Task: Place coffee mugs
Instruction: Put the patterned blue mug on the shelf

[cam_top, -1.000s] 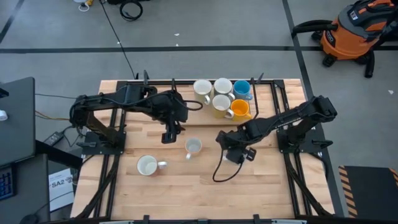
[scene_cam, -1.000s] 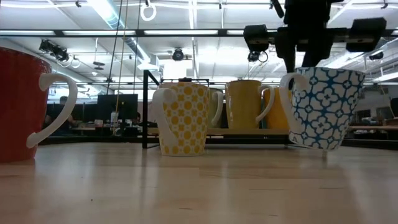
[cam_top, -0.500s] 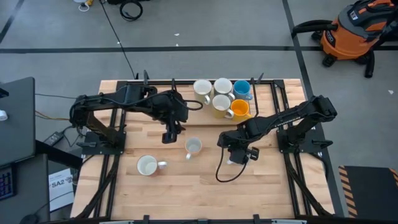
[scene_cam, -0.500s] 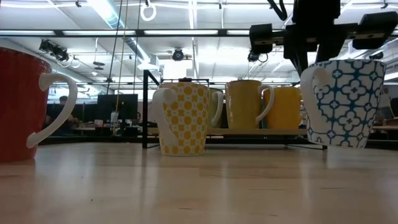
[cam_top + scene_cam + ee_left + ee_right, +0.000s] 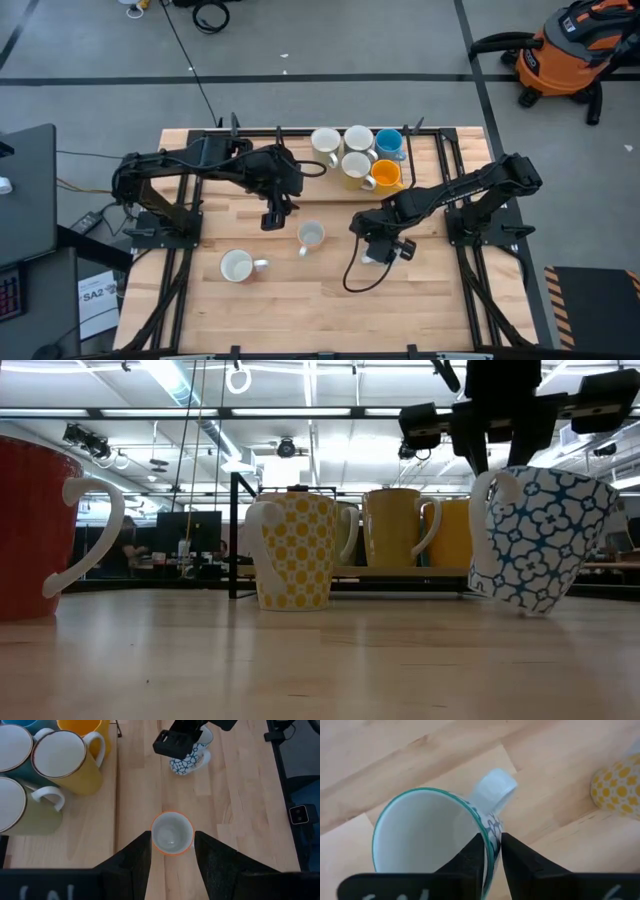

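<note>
At table centre-right, right gripper (image 5: 490, 851) pinches the rim of the blue-patterned mug (image 5: 540, 538), tilted, base edge on the wooden table (image 5: 300, 300). Left gripper (image 5: 171, 851) hovers spread above the yellow-dotted mug (image 5: 295, 550). Remaining mugs (image 5: 358, 155) except the red one cluster at the back.

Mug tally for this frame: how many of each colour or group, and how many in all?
Clustered mugs at the back: 5
Red mug: 1
Yellow-dotted mug: 1
Blue-patterned mug, in the right tool: 1
Total: 8
</note>
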`<control>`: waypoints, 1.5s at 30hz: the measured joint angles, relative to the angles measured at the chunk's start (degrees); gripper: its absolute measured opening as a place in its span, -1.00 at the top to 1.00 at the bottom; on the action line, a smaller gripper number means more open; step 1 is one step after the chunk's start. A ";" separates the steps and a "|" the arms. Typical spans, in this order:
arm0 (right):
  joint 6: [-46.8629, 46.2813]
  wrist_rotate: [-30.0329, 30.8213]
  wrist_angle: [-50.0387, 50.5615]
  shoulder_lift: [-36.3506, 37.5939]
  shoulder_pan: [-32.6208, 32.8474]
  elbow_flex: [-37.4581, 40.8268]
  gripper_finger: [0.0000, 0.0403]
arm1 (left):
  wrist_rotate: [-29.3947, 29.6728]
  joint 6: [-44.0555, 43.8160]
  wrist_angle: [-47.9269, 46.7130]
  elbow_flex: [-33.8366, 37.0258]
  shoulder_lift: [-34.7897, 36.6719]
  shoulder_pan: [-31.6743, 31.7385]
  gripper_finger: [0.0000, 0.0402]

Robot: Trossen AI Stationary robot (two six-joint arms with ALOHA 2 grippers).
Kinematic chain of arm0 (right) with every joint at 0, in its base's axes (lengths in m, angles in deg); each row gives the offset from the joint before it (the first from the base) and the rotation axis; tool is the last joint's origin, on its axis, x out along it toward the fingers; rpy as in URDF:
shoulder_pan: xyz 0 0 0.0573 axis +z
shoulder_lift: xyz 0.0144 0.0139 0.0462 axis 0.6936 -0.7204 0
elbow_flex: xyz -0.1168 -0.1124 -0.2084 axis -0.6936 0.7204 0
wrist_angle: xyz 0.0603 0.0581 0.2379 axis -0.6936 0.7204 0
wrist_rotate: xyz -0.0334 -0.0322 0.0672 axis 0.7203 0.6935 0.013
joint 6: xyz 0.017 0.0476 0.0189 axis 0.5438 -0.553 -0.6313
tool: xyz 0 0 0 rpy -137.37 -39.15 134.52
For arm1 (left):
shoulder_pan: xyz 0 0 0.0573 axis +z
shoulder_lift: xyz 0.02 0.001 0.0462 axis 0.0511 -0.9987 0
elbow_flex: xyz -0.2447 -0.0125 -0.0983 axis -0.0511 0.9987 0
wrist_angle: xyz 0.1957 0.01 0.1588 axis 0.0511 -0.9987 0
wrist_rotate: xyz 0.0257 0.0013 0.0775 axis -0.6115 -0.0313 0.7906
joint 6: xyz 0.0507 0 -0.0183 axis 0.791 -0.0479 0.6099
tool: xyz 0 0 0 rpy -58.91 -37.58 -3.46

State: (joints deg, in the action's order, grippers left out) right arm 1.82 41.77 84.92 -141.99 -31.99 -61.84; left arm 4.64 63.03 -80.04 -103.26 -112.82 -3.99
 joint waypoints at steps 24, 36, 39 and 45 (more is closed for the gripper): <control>-0.76 2.25 -3.61 0.07 -0.01 0.00 0.34 | 0.00 -0.02 -0.01 0.00 -0.02 0.00 0.22; -10.18 2.62 -2.79 2.64 1.27 -3.30 0.34 | 0.00 -0.02 -0.01 0.02 -0.02 0.00 0.22; -20.18 3.56 -0.95 4.01 1.60 -5.37 0.34 | 0.00 -0.02 0.00 0.02 -0.04 -0.04 0.22; -52.52 3.56 4.36 5.82 1.57 -6.43 0.34 | -0.02 -0.02 -0.01 0.02 -0.04 -0.04 0.22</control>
State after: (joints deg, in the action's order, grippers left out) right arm -50.70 45.33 89.28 -136.17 -30.42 -68.26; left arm 4.61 63.00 -80.06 -103.24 -112.86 -4.03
